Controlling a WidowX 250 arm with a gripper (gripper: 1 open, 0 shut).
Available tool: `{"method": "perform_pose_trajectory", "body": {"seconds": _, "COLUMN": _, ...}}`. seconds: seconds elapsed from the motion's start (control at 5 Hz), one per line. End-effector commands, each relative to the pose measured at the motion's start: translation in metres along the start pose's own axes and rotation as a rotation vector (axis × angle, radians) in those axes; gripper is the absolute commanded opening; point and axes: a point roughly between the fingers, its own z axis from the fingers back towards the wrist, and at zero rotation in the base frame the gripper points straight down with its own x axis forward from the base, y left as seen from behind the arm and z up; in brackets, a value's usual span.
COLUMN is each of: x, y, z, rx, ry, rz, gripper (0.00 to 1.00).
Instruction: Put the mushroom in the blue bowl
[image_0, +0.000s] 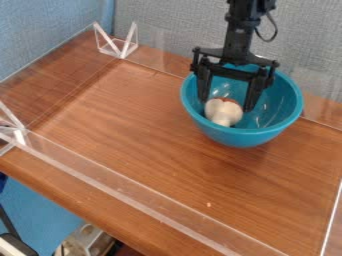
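Single view, from above one corner of the bench (147, 140), a smooth wood-grain top with a glossy sheen, edged by low clear plastic walls (80, 170). At the right of the frame sits the bowl (274, 122), round, deep and glossy teal-blue. Inside it, on the left part of the floor, lies the mushroom (225, 111), a small rounded cream lump with a hint of orange-brown at its edge. Directly above hangs the black pincer (235, 82), pointing straight down, its two thin fingers spread wide apart and gripping nothing; the mushroom lies loose below them. A textured blue-grey wall (160, 20) fills the upper frame.
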Motion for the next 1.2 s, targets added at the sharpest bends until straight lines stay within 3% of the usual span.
{"method": "perform_pose_trajectory", "body": {"seconds": 0.0, "x": 0.007, "y": 0.000, "z": 0.032, "rx": -0.037, "ry": -0.081, "rz": 0.042, "gripper": 0.00}}
{"method": "perform_pose_trajectory", "body": {"seconds": 0.4, "x": 0.022, "y": 0.000, "z": 0.027, "rx": -0.029, "ry": -0.059, "rz": -0.001, "gripper": 0.00}}
{"method": "perform_pose_trajectory", "body": {"seconds": 1.0, "x": 0.041, "y": -0.033, "z": 0.014, "rx": -0.032, "ry": -0.029, "rz": 0.041, "gripper": 0.00}}
